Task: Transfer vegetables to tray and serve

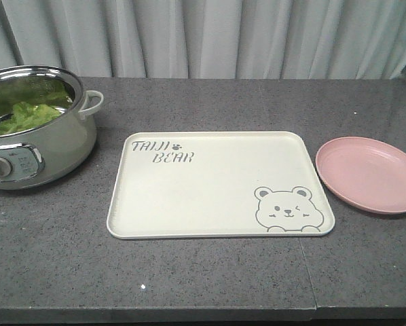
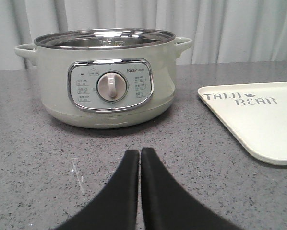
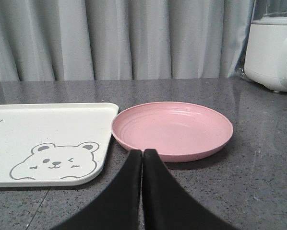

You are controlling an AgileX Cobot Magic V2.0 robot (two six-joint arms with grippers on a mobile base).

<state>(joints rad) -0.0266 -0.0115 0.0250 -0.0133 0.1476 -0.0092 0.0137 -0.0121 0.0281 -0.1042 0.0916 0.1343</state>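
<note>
Front view – counter (image 1: 210, 278): dark grey speckled stone, with a pale curtain (image 1: 210, 37) hanging behind its far edge.
Pot (image 1: 60, 146): a grey-green electric cooker at the counter's left edge, its steel rim showing.
Vegetables (image 1: 28, 115): bright green leaves, all lying inside the pot.
Tray (image 1: 216, 190): cream, lying flat in the middle of the counter and apart from the pot, with the lettering at its far left corner and the bear at its near right corner.
Pink plate (image 1: 369, 173): just beside the tray's right edge, not touching it.
Left wrist view – left gripper (image 2: 140, 153): black fingers pressed together with nothing between them, pointing at the pot across a stretch of counter.
Dial (image 2: 112, 86): centred on the pot's control panel.
Tray, same view: one lettered corner shows at the right.
Right wrist view – right gripper (image 3: 142, 153): fingers closed tip to tip, holding nothing, pointing at the pink plate, left of its middle.
White appliance (image 3: 273, 52): near the counter's far right corner.
</note>
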